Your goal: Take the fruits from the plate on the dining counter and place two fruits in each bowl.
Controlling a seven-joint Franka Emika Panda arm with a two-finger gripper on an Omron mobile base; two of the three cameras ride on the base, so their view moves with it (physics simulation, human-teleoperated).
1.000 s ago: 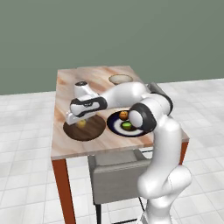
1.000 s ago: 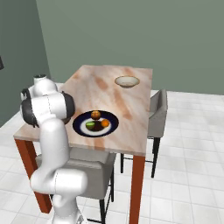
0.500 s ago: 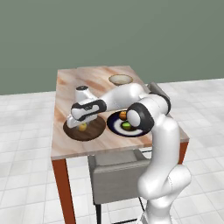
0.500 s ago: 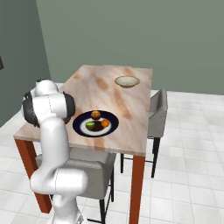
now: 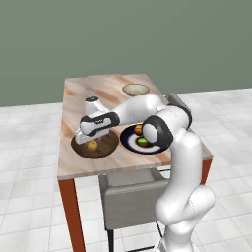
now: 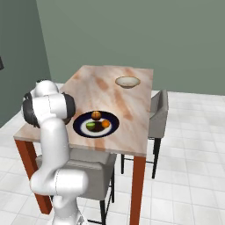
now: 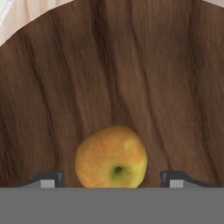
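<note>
A: You see the bowl (image 7: pixel 131 78)? Round, dark grained wood, on the marbled bench (image 5: pixel 74 165).
B: Yes. Smooth yellow fruit (image 7: pixel 111 157) lies in it, between your spread end effector (image 7: pixel 111 178) tips, untouched.

The white jointed robot arm (image 5: pixel 170 147) is raised from the lower right of the left base view and is bent leftward, with its forearm stretched toward the middle left of the frame. The two-finger gripper (image 5: pixel 88 140) is pointed downward there. In the hand view, its dark fingertips (image 7: pixel 49 178) are seen spread apart at the bottom edge, clear of what lies between them.
</note>
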